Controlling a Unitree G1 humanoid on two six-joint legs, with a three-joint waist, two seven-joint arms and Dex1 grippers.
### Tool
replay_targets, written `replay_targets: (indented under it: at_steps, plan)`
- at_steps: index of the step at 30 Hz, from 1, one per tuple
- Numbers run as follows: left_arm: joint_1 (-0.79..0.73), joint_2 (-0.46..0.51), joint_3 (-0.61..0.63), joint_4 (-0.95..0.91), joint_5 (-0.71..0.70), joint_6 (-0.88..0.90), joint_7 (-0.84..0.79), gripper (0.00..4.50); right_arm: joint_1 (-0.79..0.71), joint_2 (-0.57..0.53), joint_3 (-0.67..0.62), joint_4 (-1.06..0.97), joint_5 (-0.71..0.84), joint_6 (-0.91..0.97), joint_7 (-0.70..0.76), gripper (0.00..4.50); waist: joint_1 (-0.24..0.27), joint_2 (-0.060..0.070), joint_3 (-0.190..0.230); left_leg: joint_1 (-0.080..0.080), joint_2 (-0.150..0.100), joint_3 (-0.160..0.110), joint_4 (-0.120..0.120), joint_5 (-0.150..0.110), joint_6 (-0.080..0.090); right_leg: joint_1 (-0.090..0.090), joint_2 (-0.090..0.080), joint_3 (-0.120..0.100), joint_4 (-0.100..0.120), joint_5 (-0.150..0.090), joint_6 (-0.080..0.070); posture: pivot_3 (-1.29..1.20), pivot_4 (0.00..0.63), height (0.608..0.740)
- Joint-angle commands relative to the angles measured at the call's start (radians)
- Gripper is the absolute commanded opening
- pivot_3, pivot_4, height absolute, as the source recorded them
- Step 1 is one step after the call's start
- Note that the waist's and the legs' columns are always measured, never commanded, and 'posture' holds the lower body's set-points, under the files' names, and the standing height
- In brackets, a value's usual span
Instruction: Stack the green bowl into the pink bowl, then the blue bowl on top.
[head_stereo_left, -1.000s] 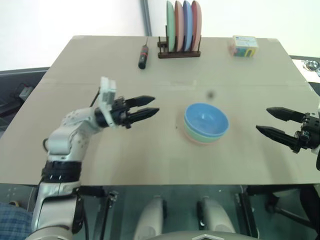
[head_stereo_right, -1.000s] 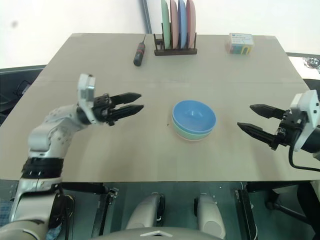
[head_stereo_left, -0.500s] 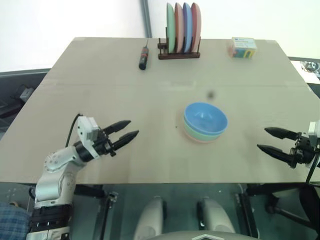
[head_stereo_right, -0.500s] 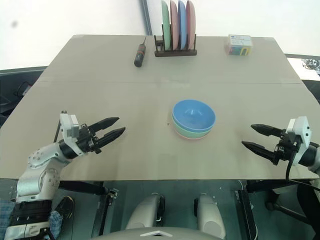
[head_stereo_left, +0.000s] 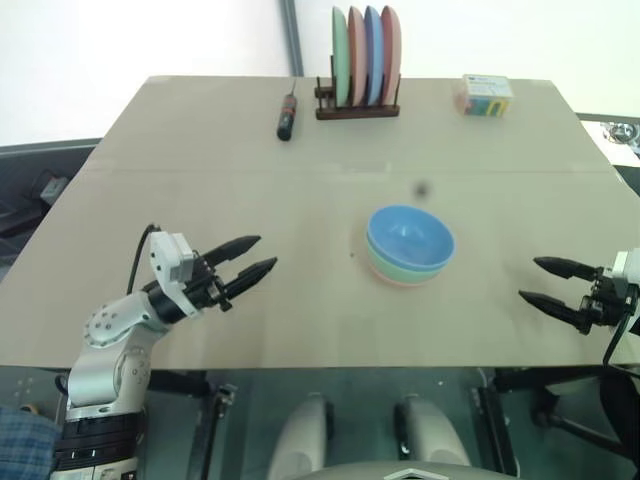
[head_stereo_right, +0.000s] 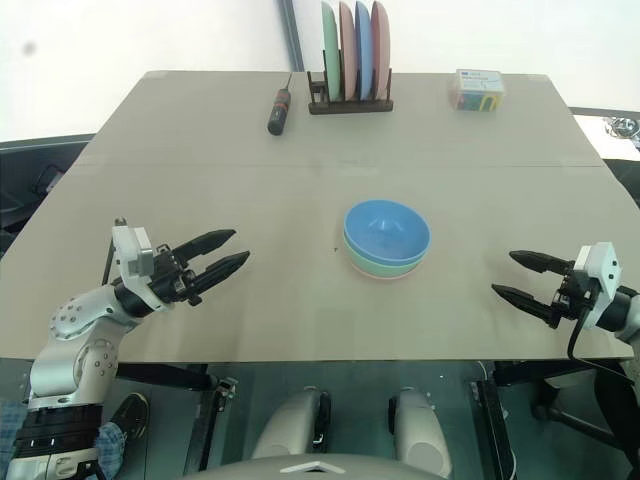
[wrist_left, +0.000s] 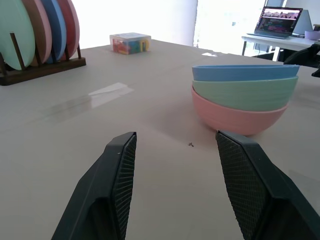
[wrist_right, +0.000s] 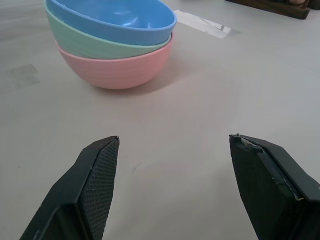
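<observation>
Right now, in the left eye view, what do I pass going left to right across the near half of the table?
Left claw, open → the stacked bowls, blue bowl on top, green bowl under it, pink bowl at the bottom → right claw, open.

Blue bowl (wrist_left: 245, 72) in green bowl (wrist_left: 244, 95) in pink bowl (wrist_left: 235, 119), upright, mid-table.
</observation>
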Motion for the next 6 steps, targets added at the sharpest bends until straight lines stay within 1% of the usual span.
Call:
replay_targets:
  at_steps: [1,6]
  plan:
    - [0.006,-0.004,0.002,-0.028,-0.003,-0.025,-0.006,2.7,0.022,-0.006,-0.043,-0.012,0.019,-0.019,-0.005,3.68,0.0,0.0,0.0,0.002,0.0,0.0,0.0,0.0,0.0,0.002,0.0,0.0,-0.001,0.0,0.0,0.0,0.15,0.74]
    - [0.0,0.0,-0.006,-0.029,-0.013,-0.021,-0.025,2.7,0.043,-0.006,-0.053,-0.041,0.031,-0.015,-0.013,3.68,0.0,0.0,0.0,0.003,0.0,0.0,0.0,0.0,0.0,0.003,0.0,0.0,-0.001,0.0,0.0,0.0,0.15,0.74]
